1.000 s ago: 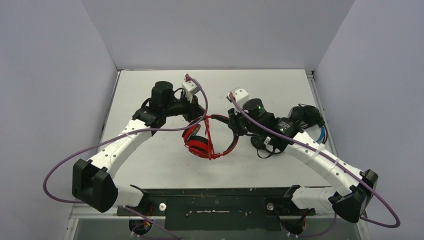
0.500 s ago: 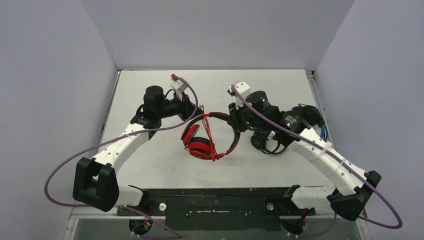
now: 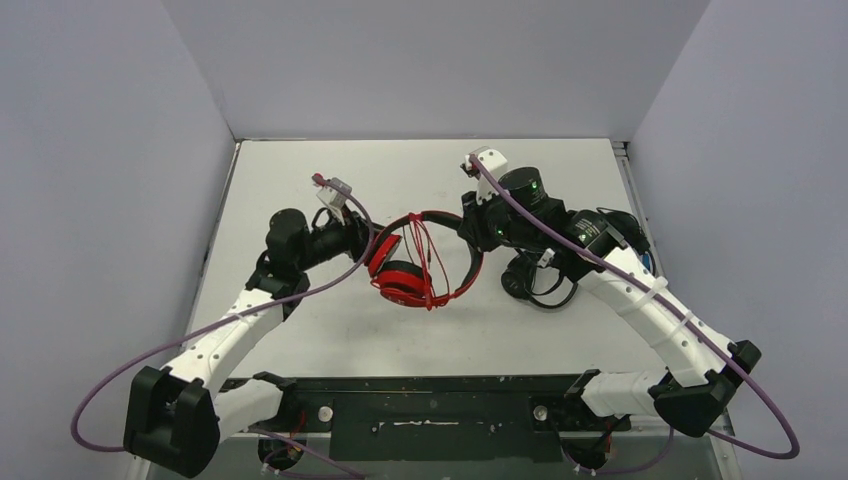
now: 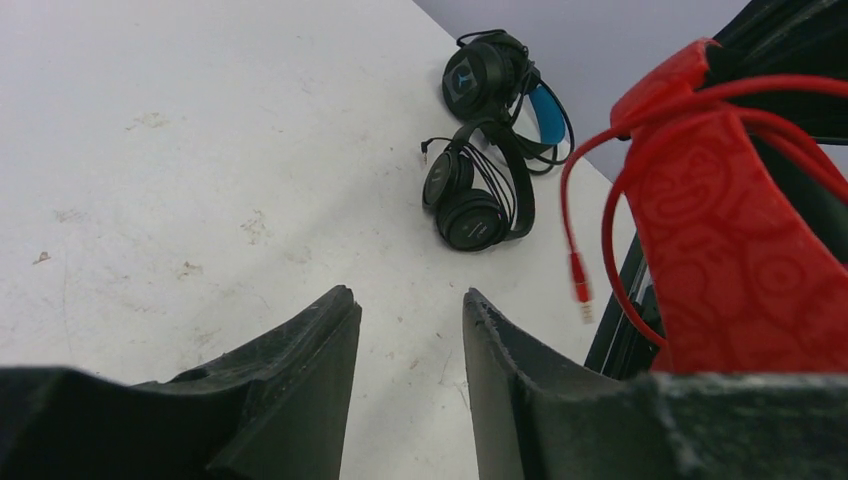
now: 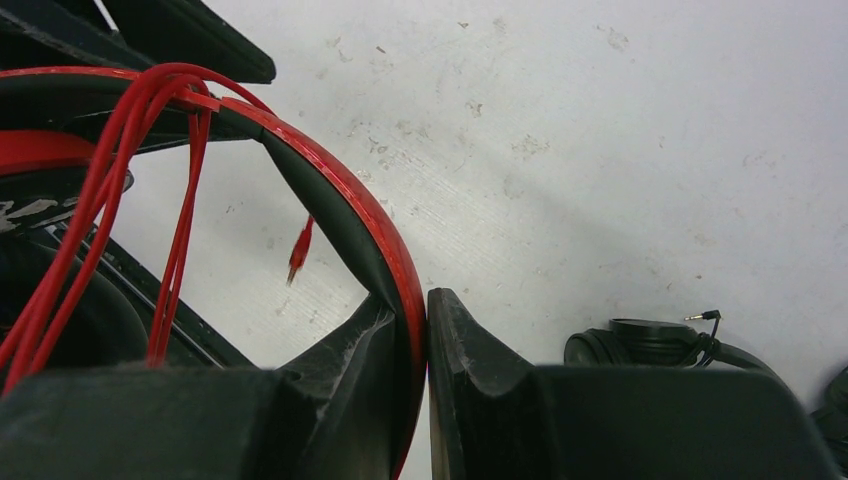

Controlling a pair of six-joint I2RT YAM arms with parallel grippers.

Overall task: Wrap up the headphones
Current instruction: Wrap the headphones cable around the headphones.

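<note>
Red headphones (image 3: 398,284) hang above mid-table (image 3: 300,170), red cord (image 3: 425,250) looped over their band. The right wrist view shows the right gripper (image 5: 425,312) pinching that band. Left gripper (image 4: 410,340) is spread, empty, beside them. Left wrist view reveals black headphones (image 4: 478,195) and blue-banded headphones (image 4: 500,85), half hidden overhead by the right arm (image 3: 640,300).

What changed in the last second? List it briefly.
The left gripper pulled back leftward off the red over-ear headphones, open now. The right gripper, still shut on their headband, lifted them slightly higher. The all-black headphones and blue-banded headphones stayed put.
</note>
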